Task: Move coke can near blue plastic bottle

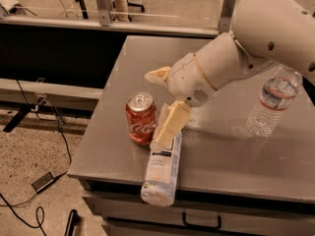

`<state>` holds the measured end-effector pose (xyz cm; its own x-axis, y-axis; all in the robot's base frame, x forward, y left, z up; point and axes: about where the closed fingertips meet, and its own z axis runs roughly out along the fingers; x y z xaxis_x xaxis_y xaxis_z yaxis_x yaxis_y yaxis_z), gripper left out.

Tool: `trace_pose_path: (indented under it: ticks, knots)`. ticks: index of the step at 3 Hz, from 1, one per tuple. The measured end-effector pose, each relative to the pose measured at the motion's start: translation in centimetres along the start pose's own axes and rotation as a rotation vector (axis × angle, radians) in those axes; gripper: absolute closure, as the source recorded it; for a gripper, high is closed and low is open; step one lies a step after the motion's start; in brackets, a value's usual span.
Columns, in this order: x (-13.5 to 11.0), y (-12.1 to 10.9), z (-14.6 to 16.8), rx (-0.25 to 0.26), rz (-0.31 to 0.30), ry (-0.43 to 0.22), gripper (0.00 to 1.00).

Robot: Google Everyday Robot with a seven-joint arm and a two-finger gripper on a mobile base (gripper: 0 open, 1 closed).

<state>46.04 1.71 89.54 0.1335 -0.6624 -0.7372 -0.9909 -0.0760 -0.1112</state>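
Note:
The coke can (pixel 140 119) is red with a silver top and stands upright on the grey table (pixel 231 156) near its front left corner. The blue plastic bottle (pixel 162 173) lies on its side just right of the can, its white end over the front edge. My gripper (pixel 153 109) is open at the can's right side. One cream finger (pixel 157 75) is behind the can. The other finger (pixel 170 124) is in front, over the bottle's label end. The can sits at the mouth of the fingers, and neither visibly presses on it.
A clear ribbed water bottle (pixel 273 104) stands at the table's right side. My white arm (pixel 256 38) reaches in from the upper right. A drawer handle (pixel 202 224) shows under the table front. Cables (pixel 44 181) lie on the floor to the left.

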Motion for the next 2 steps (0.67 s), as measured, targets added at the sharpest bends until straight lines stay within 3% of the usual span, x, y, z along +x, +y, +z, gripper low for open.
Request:
trace_pose_path:
  ticks: [2]
  knots:
    - [3.2, -1.3, -4.4, 0.059, 0.119, 0.003, 0.00]
